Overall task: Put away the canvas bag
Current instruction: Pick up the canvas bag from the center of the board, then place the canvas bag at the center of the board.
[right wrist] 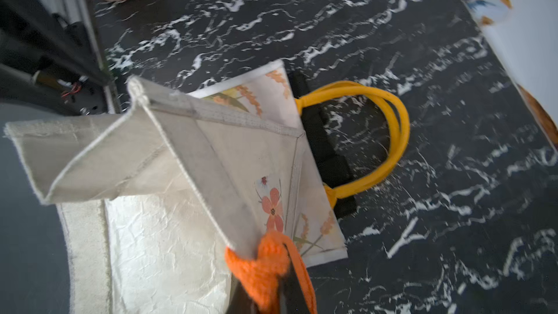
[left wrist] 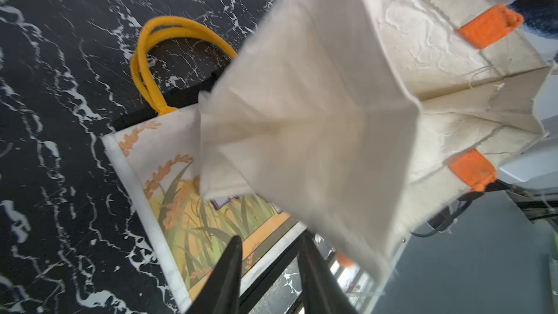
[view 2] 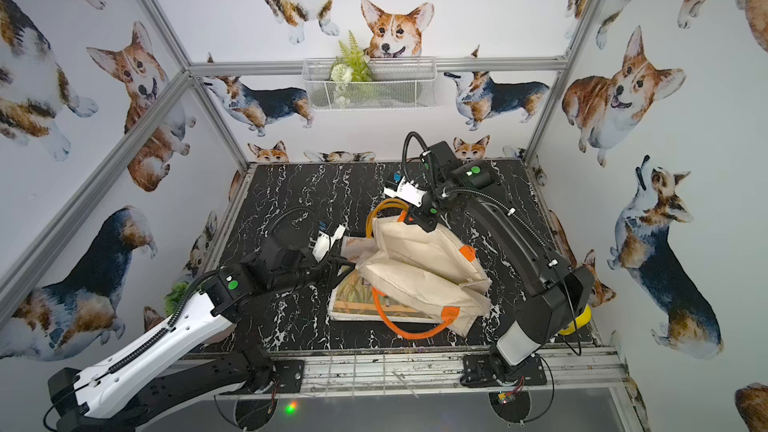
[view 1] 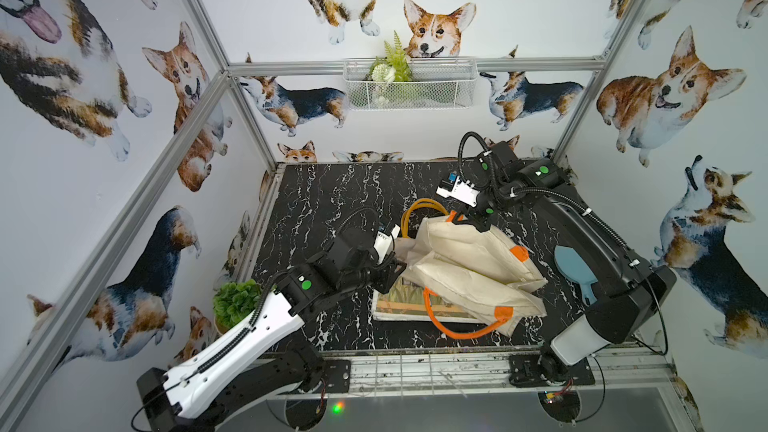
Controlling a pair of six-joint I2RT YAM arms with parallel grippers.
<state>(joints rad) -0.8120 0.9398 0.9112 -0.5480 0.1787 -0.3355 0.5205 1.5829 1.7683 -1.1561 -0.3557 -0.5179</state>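
Right wrist view shows the right gripper [right wrist: 265,294] pinching the orange handle [right wrist: 265,262] at a top corner of the canvas bag [right wrist: 151,152], which is raised at that end and sags onto the printed bag [right wrist: 271,92] lying flat on the table [right wrist: 422,25]. I judge the step to be gathering the bag for carrying off; next the left gripper [left wrist: 270,240], fingers spread and empty just beside the bag's other end, needs a firm hold there. Both arms reach inward over the table, the right one bent back from the far side.

Two bags [view 1: 469,259] [view 1: 399,305], two plants [view 1: 236,301] [view 1: 395,62], one basket [view 1: 440,89]
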